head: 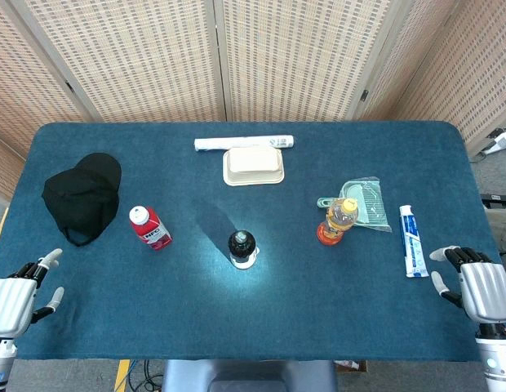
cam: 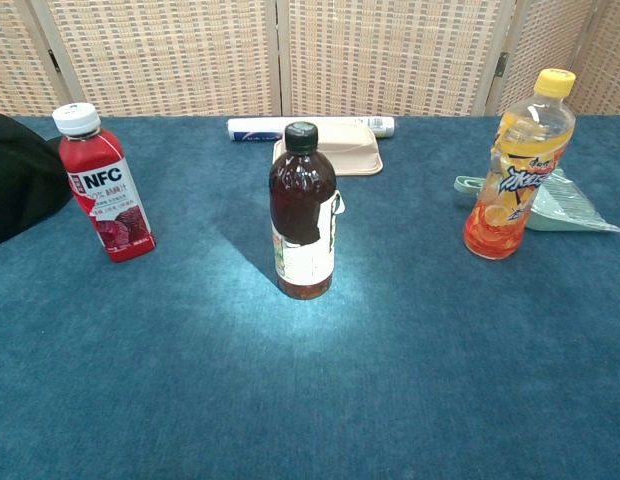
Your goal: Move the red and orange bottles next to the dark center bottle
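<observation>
Overhead and chest views of a blue table [head: 237,327]. The dark bottle [head: 242,247] stands upright at centre. The red bottle [head: 149,227] stands upright well to its left, and the orange bottle [head: 338,220] upright well to its right; bare cloth lies between each and the centre bottle. A black cap [head: 82,196] lies left of the red bottle. A green packet [head: 363,202] lies just behind and beside the orange bottle, and a toothpaste tube [head: 411,239] lies further right. A cream tray [head: 253,166] and a white roll [head: 243,144] sit behind centre. The left hand [head: 16,300] and right hand [head: 479,287] hover over the near corners, fingers apart, holding nothing.
</observation>
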`<state>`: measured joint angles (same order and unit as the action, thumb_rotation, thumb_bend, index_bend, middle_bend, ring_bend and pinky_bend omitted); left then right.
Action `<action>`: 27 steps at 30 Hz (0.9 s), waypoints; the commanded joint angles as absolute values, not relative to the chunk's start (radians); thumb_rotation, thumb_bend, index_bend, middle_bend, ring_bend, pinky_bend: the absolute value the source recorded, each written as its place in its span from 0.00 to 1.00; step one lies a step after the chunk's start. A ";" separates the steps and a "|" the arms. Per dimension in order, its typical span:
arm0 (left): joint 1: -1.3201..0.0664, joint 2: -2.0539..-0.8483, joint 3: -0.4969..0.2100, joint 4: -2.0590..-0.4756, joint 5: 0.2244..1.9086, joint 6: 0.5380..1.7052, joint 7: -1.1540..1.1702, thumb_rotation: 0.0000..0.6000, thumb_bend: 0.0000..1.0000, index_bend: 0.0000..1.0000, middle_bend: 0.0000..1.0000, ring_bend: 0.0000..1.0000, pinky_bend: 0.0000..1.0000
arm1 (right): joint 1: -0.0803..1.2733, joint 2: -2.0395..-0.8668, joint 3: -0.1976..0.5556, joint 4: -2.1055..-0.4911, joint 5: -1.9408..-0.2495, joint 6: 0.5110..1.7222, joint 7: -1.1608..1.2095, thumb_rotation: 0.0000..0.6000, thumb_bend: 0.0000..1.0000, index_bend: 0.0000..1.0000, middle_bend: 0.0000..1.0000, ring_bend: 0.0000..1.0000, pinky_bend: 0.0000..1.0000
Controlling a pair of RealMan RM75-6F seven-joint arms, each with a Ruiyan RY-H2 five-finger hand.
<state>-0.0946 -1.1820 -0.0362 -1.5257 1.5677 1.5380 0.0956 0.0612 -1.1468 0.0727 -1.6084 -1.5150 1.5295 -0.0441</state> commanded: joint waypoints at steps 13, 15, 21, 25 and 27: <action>-0.094 -1.177 -0.028 -1.535 1.570 1.533 0.098 1.00 0.31 0.32 0.34 0.36 0.62 | 0.069 -1.128 0.051 -1.625 -1.560 1.514 0.075 1.00 0.27 0.42 0.32 0.25 0.44; -0.094 -1.174 -0.025 -1.536 1.570 1.530 0.095 1.00 0.31 0.32 0.34 0.36 0.62 | 0.072 -1.134 0.055 -1.619 -1.559 1.513 0.092 1.00 0.24 0.39 0.29 0.22 0.43; -0.090 -1.167 -0.026 -1.537 1.565 1.534 0.081 1.00 0.31 0.32 0.34 0.36 0.62 | 0.095 -1.167 0.075 -1.592 -1.557 1.505 0.127 1.00 0.20 0.35 0.26 0.21 0.41; -0.088 -1.164 -0.027 -1.537 1.559 1.532 0.076 1.00 0.31 0.32 0.34 0.36 0.62 | 0.118 -1.190 0.086 -1.578 -1.556 1.484 0.149 1.00 0.20 0.33 0.26 0.21 0.41; -0.088 -1.164 -0.027 -1.537 1.559 1.532 0.074 1.00 0.31 0.32 0.34 0.36 0.62 | 0.128 -1.194 0.087 -1.576 -1.557 1.473 0.149 1.00 0.20 0.33 0.26 0.21 0.41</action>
